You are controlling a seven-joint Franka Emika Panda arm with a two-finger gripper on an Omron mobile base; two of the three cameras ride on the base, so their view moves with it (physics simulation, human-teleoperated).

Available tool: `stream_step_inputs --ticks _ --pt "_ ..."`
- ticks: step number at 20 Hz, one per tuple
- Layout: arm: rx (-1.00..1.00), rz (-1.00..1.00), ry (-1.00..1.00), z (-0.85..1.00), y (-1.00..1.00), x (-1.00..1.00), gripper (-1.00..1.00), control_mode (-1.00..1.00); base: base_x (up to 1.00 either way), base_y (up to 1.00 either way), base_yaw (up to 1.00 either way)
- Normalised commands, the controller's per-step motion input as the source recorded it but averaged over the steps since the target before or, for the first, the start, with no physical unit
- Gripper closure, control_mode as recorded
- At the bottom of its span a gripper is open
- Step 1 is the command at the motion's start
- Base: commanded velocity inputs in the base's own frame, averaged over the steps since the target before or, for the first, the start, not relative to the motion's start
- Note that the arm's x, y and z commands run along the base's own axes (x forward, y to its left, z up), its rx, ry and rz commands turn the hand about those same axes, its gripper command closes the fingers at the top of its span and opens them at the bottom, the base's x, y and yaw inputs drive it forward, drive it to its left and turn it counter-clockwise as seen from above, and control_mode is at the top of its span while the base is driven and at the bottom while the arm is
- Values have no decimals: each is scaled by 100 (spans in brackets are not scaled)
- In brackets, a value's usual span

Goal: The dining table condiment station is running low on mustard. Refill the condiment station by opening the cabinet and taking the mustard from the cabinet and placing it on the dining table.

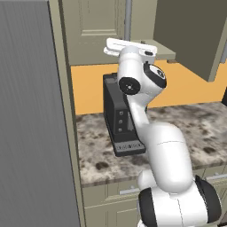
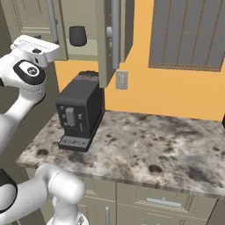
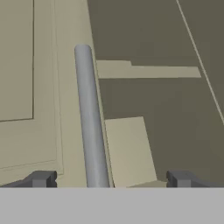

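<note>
Here the robot is at the cabinet-opening step. The cabinet (image 1: 95, 31) hangs above the stone surface (image 1: 195, 128), and its right door (image 1: 188, 35) already stands swung out, while the left door is shut. In the right base view a dark cup (image 2: 78, 36) sits on the open shelf; the mustard cannot be made out anywhere, so it is probably deeper inside or behind the shut door. A black coffee machine (image 2: 79, 115) stands on the surface below. The arm reaches up so that the hand is level with the cabinet's lower edge. In the hand view the gripper (image 3: 111, 179) is spread wide and holds nothing; the silver handle (image 3: 89, 118) of the left door runs up between its fingertips (image 3: 41, 179), nearer the left one, touching neither as far as can be seen. Likely next: advance a little, close on the handle and pull the door out along its arc
</note>
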Motion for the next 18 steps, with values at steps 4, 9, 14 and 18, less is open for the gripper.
stream_step_inputs --ticks 4,9,14,18 --pt "0 5 0 10 1 34 -100 -100 0 0 0" --pt "0 7 0 6 0 39 -100 -100 0 0 0" --pt "0 9 0 5 0 52 -100 -100 0 0 0" --pt "0 9 0 3 0 43 -100 -100 0 0 0"
